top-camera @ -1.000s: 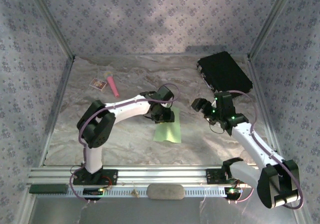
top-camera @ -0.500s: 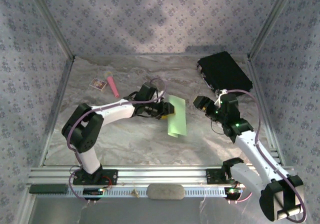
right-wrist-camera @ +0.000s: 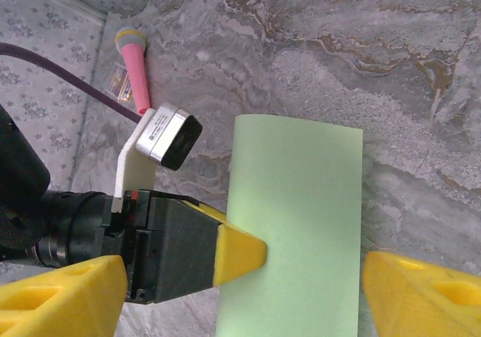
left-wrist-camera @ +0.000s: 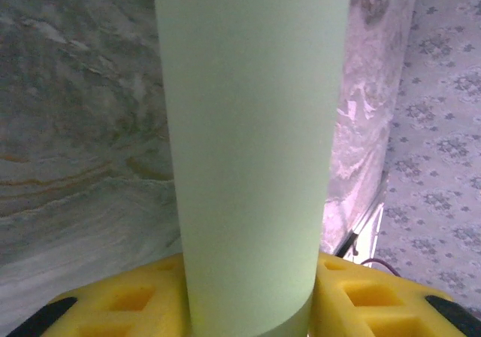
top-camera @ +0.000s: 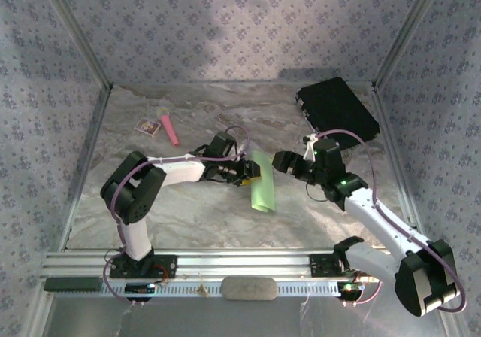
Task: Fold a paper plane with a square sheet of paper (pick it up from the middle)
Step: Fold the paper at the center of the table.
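The jaws of the left gripper (top-camera: pixel 252 173) are pinching a thin lime-green sheet of paper (top-camera: pixel 261 180), creased into a long strip. The jaws of the right gripper (top-camera: pixel 285 162) are standing wide and holding nothing, with its yellow fingertips (right-wrist-camera: pixel 421 292) flanking the strip. The paper is hanging lifted above the marbled grey table (top-camera: pixel 188 217), between the two grippers. It is probably feather-light, limp and easily crumpled, so a gentle pinch mid-strip looks safest. A pink stick with a yellow tip (top-camera: pixel 169 129) is lying well apart, at the back left.
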`<state>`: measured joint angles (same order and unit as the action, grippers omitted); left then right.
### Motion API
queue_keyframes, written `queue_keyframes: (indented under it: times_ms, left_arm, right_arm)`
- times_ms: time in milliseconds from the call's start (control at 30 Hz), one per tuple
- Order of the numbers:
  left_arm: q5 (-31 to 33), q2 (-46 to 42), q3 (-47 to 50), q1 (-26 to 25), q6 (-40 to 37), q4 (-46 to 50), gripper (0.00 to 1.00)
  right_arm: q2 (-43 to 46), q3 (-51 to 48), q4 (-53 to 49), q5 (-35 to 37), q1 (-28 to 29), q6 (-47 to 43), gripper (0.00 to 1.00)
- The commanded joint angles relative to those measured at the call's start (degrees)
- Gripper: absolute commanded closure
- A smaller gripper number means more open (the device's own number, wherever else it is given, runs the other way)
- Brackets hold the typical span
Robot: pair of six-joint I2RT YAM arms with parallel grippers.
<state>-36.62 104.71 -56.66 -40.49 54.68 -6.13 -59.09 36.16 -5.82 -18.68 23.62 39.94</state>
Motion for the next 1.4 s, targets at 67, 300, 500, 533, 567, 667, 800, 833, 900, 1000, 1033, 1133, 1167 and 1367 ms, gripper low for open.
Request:
queue_keyframes:
  times_ms: [67,300,500,533,567,667,800,833,900,1000,1033,1133,1167,1367]
  left_arm:
    - [2.00,2.19,1.21,0.46,-1.32,0.88,0.60]
    - [5.99,2.79,-0.49,0.37,-4.53,6.82,0.55]
    - [9.06,1.36,-1.60,-0.61,-6.24,9.49,0.42]
    - [9.66,1.09,-1.93,-0.99,-6.64,10.13,0.41]
    - [10.77,0.63,-2.38,-1.33,-7.42,11.23,0.40]
    - [16.22,-0.66,-4.33,-2.41,-9.80,16.75,0.37]
    - [19.63,-2.18,-5.05,-2.64,-10.76,20.35,0.36]
    - [20.04,-2.53,-4.87,-2.62,-10.73,20.54,0.36]
    - [21.40,-3.59,-4.23,-2.62,-10.54,20.66,0.37]
    - [20.71,-4.60,-2.75,-2.30,-11.35,18.64,0.38]
    - [20.63,-4.45,-2.80,-2.10,-11.58,18.89,0.39]
    - [20.27,-3.81,-2.60,-1.73,-11.84,19.16,0.42]
    - [20.40,-3.72,-2.36,-1.66,-11.72,19.08,0.43]
    - [19.95,-2.29,-2.66,-1.28,-12.82,20.08,0.44]
  right_arm:
    - [-2.73,1.63,-2.80,-3.05,0.20,-3.43,0.18]
    - [-4.28,1.48,-3.90,-1.49,0.42,-3.39,0.17]
    - [-4.37,0.93,-4.38,0.73,0.27,-2.51,0.14]
    - [-4.37,0.86,-4.24,0.66,0.36,-2.51,0.14]
    - [-4.45,0.93,-4.12,0.57,0.38,-2.64,0.13]
    - [-4.84,1.01,-4.04,0.75,0.31,-2.32,0.13]
    - [-5.74,1.01,-4.11,1.34,0.46,-1.11,0.06]
    - [-6.09,0.88,-3.88,1.29,0.47,-0.88,0.06]
    - [-6.72,0.66,-3.07,0.96,0.64,-0.33,0.06]
    - [-7.57,-0.05,-1.55,0.25,0.60,1.24,0.03]
    - [-7.70,-0.56,-0.49,-0.11,0.49,2.20,0.02]
    - [-7.88,-2.67,3.49,-0.83,0.11,4.79,0.02]
    - [-7.97,-3.18,4.11,-0.83,0.11,5.41,0.02]
    - [-8.55,-4.08,4.92,-1.14,-0.11,6.44,0.02]
